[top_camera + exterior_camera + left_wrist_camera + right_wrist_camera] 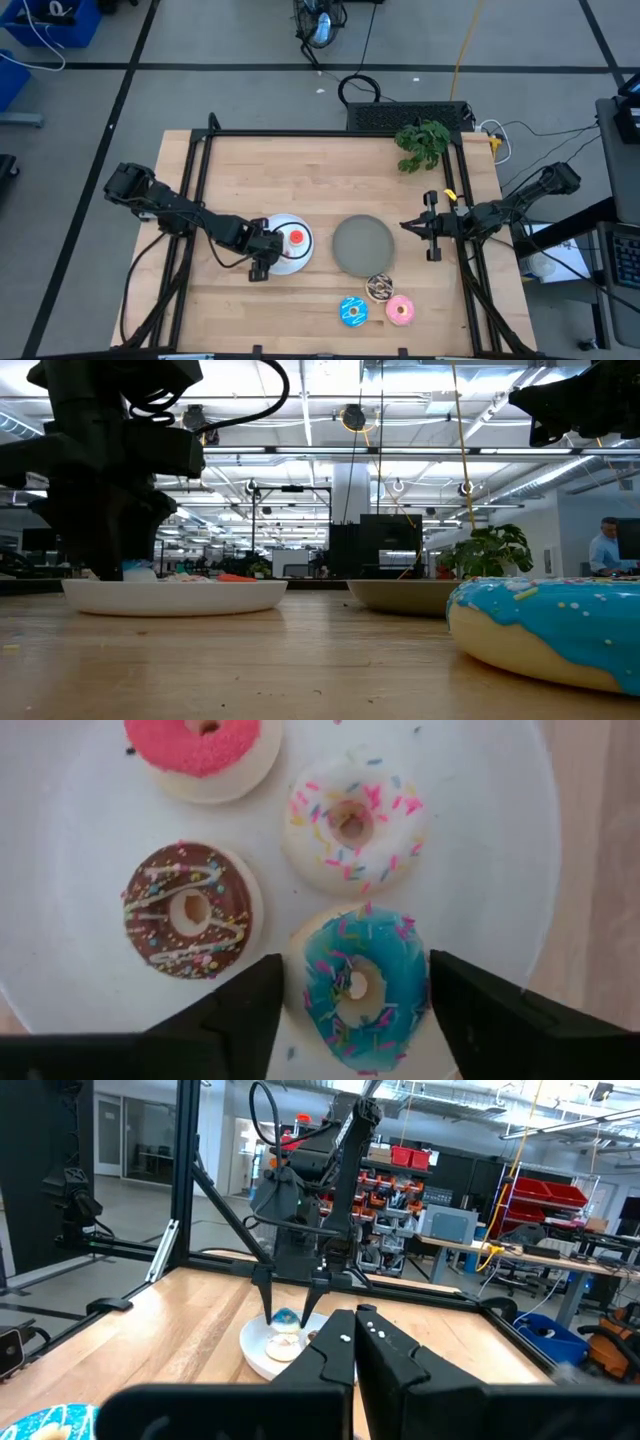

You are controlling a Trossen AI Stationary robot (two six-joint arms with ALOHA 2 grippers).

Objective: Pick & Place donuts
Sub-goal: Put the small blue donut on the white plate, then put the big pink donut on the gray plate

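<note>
Blue tiny donut (362, 988) tilted, between spread left pincer (355, 1010); right pincer (356, 1342) together.

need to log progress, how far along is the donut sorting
Done, by the look of it: four tiny donuts lie on the white plate. In hand: the left gripper is open around the tiny blue donut there. Left: three larger donuts on the table, the grey plate empty. The right gripper waits, shut.
</note>
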